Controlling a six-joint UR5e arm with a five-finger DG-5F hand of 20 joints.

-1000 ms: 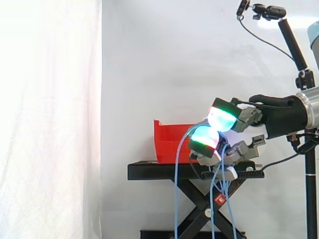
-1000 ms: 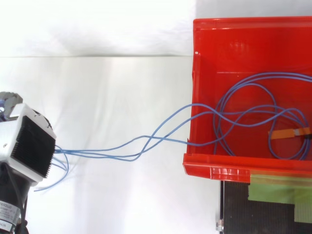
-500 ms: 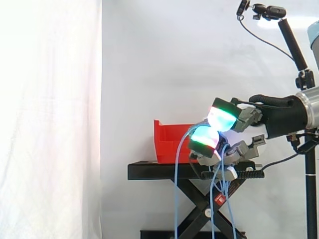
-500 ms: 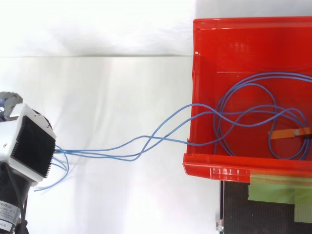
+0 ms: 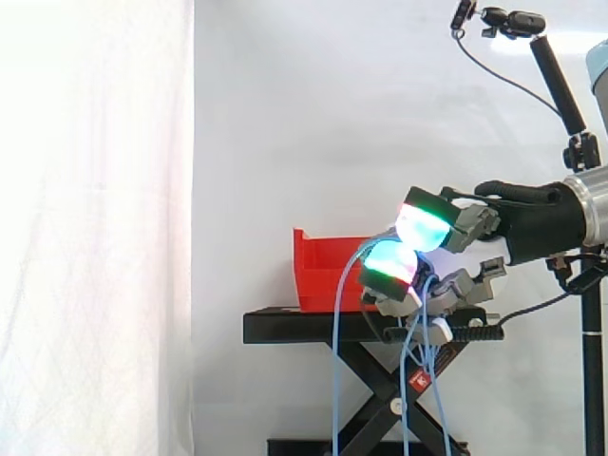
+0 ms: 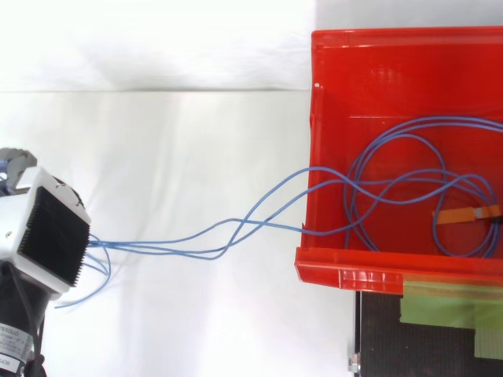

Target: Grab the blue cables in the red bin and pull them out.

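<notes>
Currently the hand reaches in from the right of the side view. Its fingers are curled, with two glowing green-and-cyan fingertips stacked close together. The thin blue cables pass between those pads, so the hand appears to be clenched on them, though the contact itself is hard to make out. Below the hand, several blue strands hang straight down past the front edge of the black scissor-lift stand, reaching the bottom of the side view.

On the stand's top, toward its left end in the side view, sits the red plastic bin, before the pale grey wall.

From above, most of the cable lies coiled in loose, overlapping loops on the bin's floor, toward its near wall. A small orange tag is fixed to one loop near the bin's right side. From the coils a few strands climb over the bin's left wall. They cross the open white ground in shallow waves, gathering into a bundle that ends at the hand by the left edge of the top view. One loose end curls away just below that bundle. A strip of green tape lies on the stand's top, just beside the bin's near wall.
</notes>
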